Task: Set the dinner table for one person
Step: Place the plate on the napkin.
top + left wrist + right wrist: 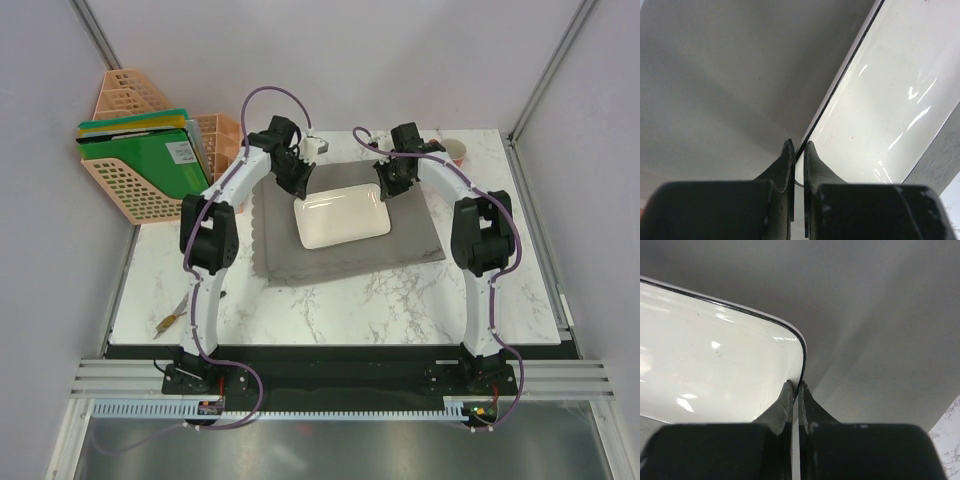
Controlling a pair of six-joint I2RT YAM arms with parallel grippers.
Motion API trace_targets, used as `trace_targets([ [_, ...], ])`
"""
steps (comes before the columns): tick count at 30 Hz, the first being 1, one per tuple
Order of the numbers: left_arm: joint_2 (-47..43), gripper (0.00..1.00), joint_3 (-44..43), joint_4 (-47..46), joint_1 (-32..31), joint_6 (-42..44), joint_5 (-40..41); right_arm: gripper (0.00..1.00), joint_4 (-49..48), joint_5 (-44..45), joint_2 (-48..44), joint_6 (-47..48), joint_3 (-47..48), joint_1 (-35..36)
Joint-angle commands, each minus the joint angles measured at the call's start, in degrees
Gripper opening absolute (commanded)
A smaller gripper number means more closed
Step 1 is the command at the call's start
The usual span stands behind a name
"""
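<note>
Marble-look white with grey veins, the table (330,300) spreads flat under everything. On it lies a matte grey, scallop-edged mat (350,258), and over its middle a glossy white rectangular plate (342,220) with a thin dark rim line. My left gripper (797,146) and right gripper (796,385) each pinch that rim, nearly closed. Orange mesh baskets (130,195) at far left hold green folders (140,150).

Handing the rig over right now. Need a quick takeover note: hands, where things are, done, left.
Hands: left hand shut on the left end rim of the white rectangular plate; right hand shut on its right end rim.
Plate is over the grey placemat, mid dinner table; lifted or resting, cannot tell.
Done: placemat laid, plate in position.
Left: release plate; cup sits far right, utensil at near-left edge.
</note>
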State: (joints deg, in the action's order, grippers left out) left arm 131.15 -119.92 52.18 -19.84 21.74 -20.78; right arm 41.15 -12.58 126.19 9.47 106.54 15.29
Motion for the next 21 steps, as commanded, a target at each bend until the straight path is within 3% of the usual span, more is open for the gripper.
trace_targets([
  [1, 1.21, 0.02, -4.45, -7.89, -0.64, -3.02, -0.06, 0.0, 2.63, -5.18, 0.81, 0.81, -0.89, 1.85],
  [21, 6.22, 0.02, -7.08, -7.8, -0.56, -3.46, 0.12, 0.0, 1.4, -4.91, -4.11, 1.34, -6.35, 1.85],
])
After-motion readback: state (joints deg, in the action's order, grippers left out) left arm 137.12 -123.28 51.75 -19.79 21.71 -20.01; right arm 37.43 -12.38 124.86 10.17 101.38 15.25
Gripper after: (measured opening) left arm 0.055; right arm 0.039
